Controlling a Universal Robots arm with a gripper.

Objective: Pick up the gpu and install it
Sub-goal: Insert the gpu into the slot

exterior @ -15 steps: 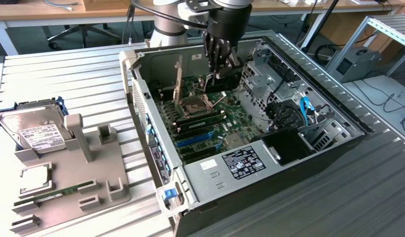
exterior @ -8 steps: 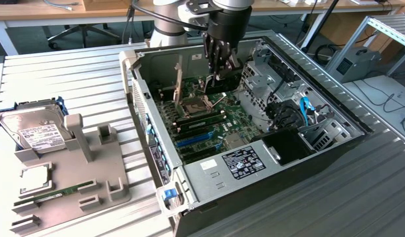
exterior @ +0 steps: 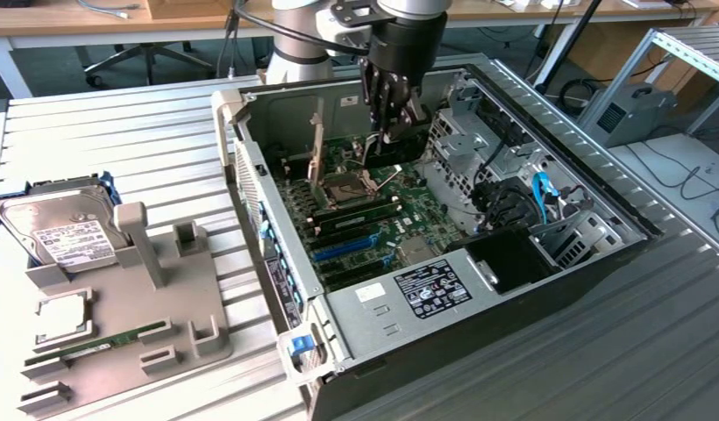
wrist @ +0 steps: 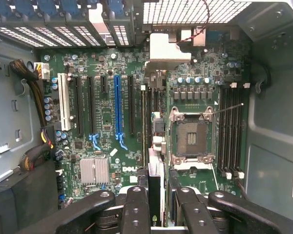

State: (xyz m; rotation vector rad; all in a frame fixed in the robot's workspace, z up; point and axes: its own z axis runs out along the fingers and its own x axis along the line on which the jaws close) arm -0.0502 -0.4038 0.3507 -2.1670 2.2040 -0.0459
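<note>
While our pincer [exterior: 389, 132] hangs inside the open computer case [exterior: 594, 197], clamped on the gpu [wrist: 155, 195] held edge-on, our wrist view reveals the motherboard's blue slot [wrist: 117, 105] left of centre

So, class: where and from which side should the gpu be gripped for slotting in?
Its upper edge, pinched across the flat faces from above: the gpu hangs edge-on in the gripper over the motherboard, which leaves its lower edge free.
</note>
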